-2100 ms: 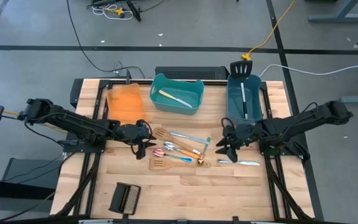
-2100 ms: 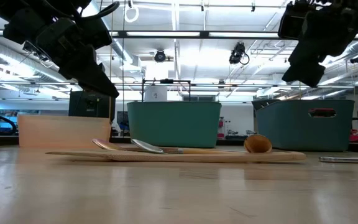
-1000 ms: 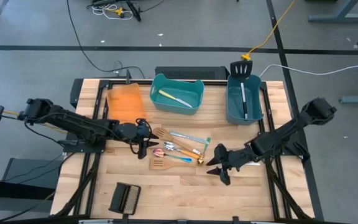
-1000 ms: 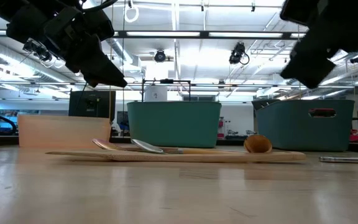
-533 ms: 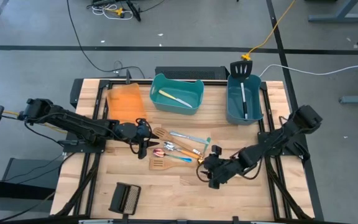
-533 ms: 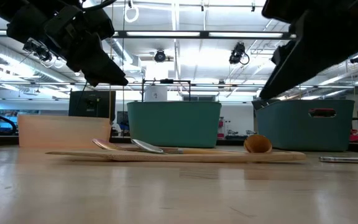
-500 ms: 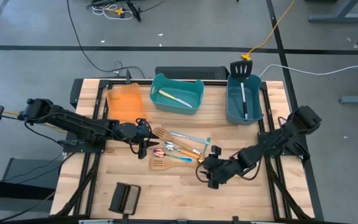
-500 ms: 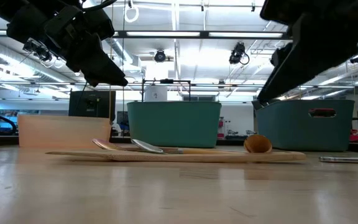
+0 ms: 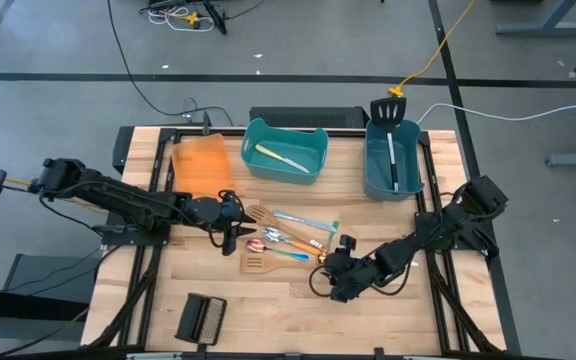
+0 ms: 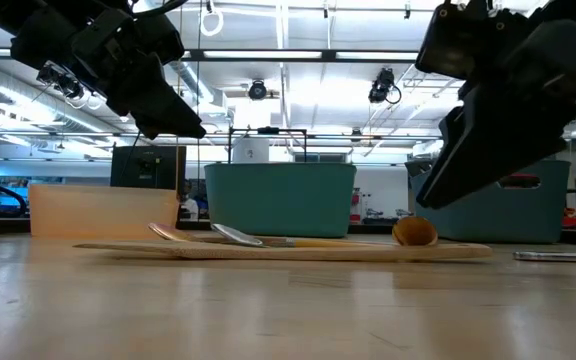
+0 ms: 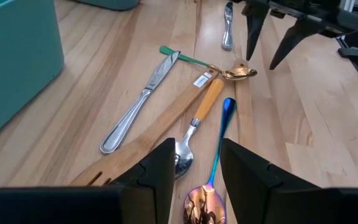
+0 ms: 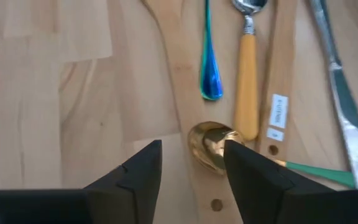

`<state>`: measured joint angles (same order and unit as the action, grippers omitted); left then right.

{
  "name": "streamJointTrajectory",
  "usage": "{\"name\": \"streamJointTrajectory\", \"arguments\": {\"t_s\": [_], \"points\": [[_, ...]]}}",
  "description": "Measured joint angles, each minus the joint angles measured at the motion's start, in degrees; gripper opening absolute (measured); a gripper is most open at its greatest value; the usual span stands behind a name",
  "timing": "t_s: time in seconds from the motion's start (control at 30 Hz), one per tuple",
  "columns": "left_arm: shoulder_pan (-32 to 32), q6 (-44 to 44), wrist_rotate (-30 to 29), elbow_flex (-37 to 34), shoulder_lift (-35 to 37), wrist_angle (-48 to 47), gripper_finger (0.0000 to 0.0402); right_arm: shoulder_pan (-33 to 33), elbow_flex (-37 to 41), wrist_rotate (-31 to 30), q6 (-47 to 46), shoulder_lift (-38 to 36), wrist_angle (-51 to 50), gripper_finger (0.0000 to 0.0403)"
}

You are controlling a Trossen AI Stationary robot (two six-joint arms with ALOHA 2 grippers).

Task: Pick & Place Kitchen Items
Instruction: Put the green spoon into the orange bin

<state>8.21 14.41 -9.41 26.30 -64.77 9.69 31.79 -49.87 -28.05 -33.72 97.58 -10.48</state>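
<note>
A: What has just changed on the table?

B: The right gripper (image 9: 325, 281) has moved a little toward the front and come down at the right end of the utensil pile (image 9: 290, 240). Its fingers are parted a moderate width with nothing between them. In its wrist view the gold spoon (image 12: 213, 147) lies just ahead of the gap, touching the yellow-handled spoon (image 12: 247, 90) and the end of a wooden spatula (image 12: 173, 81).

A: And the left gripper?

B: The left gripper (image 9: 232, 237) has stayed at the pile's other end, hovering, fingers narrowly open and empty. A pink spoon (image 11: 205, 202) sits right below them.

A: What does that mean for the task?

B: The right arm looks set to pick the gold spoon next. One knife (image 9: 280, 158) already lies in the teal bin (image 9: 284, 150) and the black spatula (image 9: 389, 135) in the blue bin; most utensils remain on the table.

A: Any writing?

B: A white sticker (image 12: 279, 109) on a wooden spatula handle carries print too small to read.
</note>
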Motion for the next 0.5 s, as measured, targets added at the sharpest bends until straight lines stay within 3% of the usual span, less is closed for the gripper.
{"name": "streamJointTrajectory", "arguments": {"t_s": [0.5], "points": [[0.0, 0.0, 0.0, 0.0, 0.0, 0.0, 0.0133, 0.0, 0.0, 0.6, 1.2, 0.0, -0.4, 0.0132]]}}
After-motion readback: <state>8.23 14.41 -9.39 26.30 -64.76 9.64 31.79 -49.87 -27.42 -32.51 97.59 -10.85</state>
